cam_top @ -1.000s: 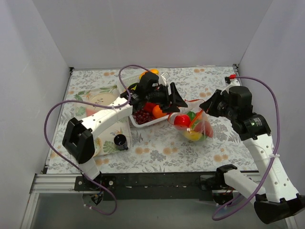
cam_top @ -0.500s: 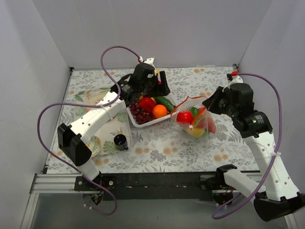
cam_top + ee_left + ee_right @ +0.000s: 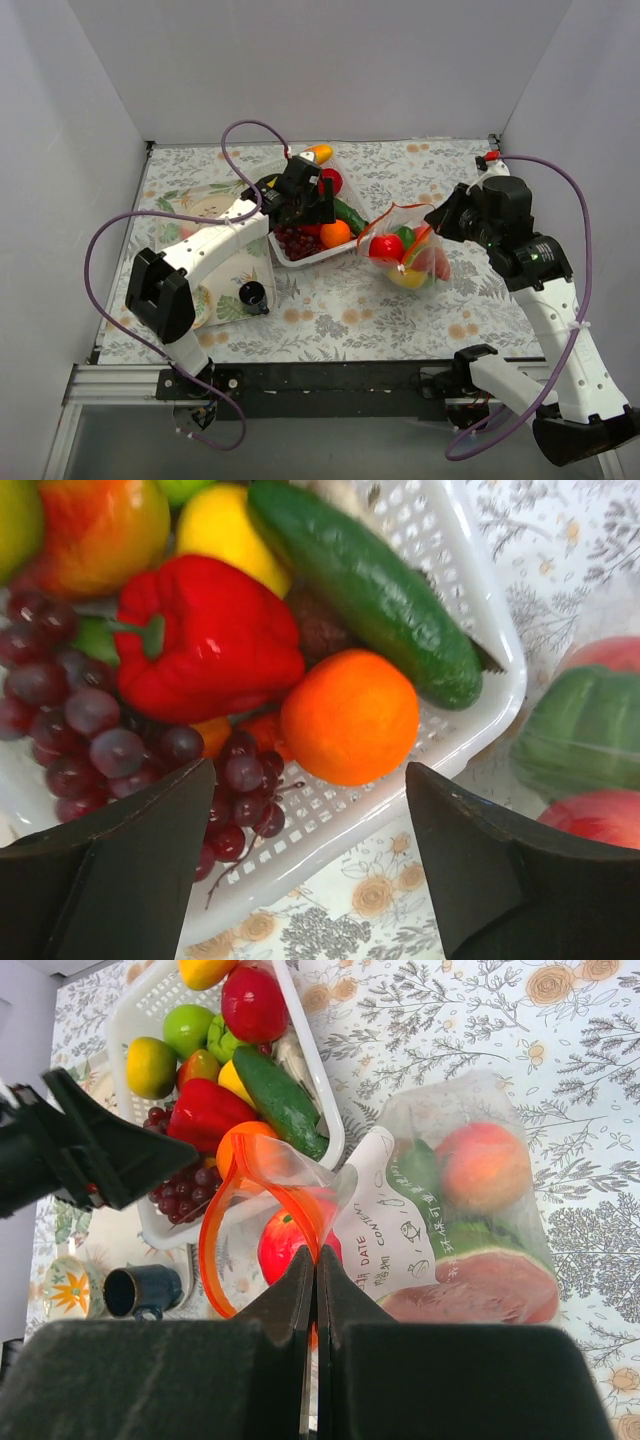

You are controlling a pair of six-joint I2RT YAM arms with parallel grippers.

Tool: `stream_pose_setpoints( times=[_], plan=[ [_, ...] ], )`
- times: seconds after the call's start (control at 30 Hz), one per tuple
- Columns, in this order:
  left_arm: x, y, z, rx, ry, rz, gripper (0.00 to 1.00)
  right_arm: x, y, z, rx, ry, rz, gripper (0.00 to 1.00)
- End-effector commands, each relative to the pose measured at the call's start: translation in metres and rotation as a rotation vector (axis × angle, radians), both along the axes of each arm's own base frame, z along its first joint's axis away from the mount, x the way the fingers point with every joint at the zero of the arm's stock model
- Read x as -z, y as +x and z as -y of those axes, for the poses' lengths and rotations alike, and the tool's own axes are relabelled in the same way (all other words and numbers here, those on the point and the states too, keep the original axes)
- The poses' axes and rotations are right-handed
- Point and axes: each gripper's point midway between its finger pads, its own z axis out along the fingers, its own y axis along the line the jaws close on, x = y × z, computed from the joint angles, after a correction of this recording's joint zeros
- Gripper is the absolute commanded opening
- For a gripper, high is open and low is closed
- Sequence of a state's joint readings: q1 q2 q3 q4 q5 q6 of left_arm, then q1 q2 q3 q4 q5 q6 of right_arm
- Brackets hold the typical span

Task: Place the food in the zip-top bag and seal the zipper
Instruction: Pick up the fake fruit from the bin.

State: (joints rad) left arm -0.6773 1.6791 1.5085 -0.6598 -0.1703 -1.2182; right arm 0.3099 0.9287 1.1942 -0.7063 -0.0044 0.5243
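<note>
The clear zip-top bag [image 3: 412, 258] lies right of the white tray [image 3: 297, 259] and holds a red apple [image 3: 285, 1247], a peach [image 3: 483, 1165], a green pepper [image 3: 418, 1175] and a watermelon slice [image 3: 480, 1282]. My right gripper [image 3: 317, 1256] is shut on the orange-red zipper [image 3: 222, 1210] and holds the bag's mouth up and open; it also shows in the top view [image 3: 438, 222]. My left gripper [image 3: 310, 780] is open and empty, just above the tray's near rim, by an orange [image 3: 350, 715], a red pepper [image 3: 205, 635], a cucumber [image 3: 365, 585] and grapes [image 3: 90, 730].
The tray [image 3: 145, 1005] also holds a lemon, a green fruit, an apple and other fruits at its far end. A dark cup [image 3: 252, 294] stands at the front left, beside a floral bowl [image 3: 215, 290]. White walls close in the table on three sides.
My left gripper has drawn back from the bag's mouth to the left and now hangs open over the tray. My right gripper still holds the zipper; the bag has shifted slightly.
</note>
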Motion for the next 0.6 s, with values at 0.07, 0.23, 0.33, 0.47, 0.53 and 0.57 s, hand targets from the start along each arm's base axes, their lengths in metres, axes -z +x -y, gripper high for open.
stream_pose_setpoints(
  times=[0.07,0.23,0.33,0.47,0.53,0.57],
  plan=[
    [0.02,-0.015,0.021,0.056,-0.061,-0.029,0.84,-0.019,0.002,-0.007,-0.027,0.036,0.074,0.01],
    [0.032,-0.013,0.031,0.061,-0.062,-0.038,0.87,-0.018,0.0,-0.008,-0.031,0.043,0.072,0.01],
    [0.043,-0.011,0.036,0.06,-0.05,-0.044,0.88,-0.018,-0.001,-0.008,-0.033,0.048,0.076,0.01],
    [0.06,-0.005,0.039,0.048,-0.027,-0.054,0.88,-0.019,-0.002,-0.008,-0.034,0.051,0.078,0.01],
    [0.067,-0.004,0.041,0.049,-0.019,-0.059,0.9,-0.018,-0.002,-0.007,-0.032,0.051,0.077,0.01],
    [0.068,-0.002,0.042,0.049,-0.016,-0.055,0.91,-0.018,-0.003,-0.008,-0.036,0.054,0.077,0.01]
  ],
)
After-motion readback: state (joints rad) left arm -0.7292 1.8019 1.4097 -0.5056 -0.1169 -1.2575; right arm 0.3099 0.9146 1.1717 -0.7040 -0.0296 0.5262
